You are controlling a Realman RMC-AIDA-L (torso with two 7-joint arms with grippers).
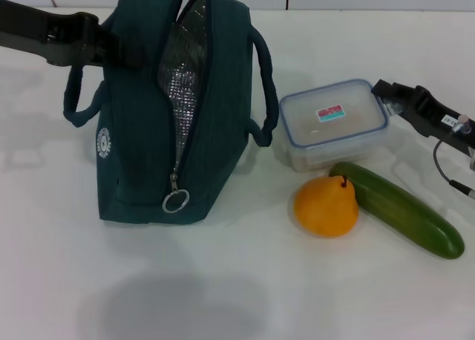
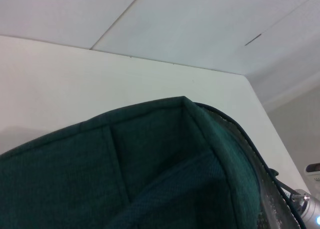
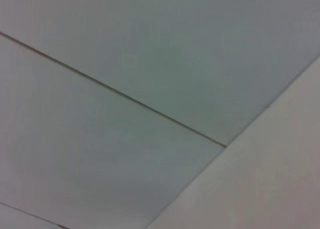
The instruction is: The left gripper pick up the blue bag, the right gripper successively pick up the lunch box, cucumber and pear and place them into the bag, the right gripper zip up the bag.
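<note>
The blue bag (image 1: 141,154) stands upright on the white table, unzipped, with its silver foil lining (image 1: 182,73) showing and the zipper ring (image 1: 176,200) hanging low in front. My left gripper (image 1: 122,50) is at the bag's upper left side, shut on its fabric; the bag fills the lower part of the left wrist view (image 2: 150,164). The lunch box (image 1: 334,125) lies right of the bag. The pear (image 1: 325,206) and cucumber (image 1: 404,210) lie in front of it, touching. My right gripper (image 1: 384,91) is just beside the lunch box's right end, empty.
The table (image 1: 237,295) extends in front of the bag and the food. A wall with panel seams rises behind the table's far edge (image 3: 150,109). A cable (image 1: 445,173) hangs off the right arm above the cucumber's far end.
</note>
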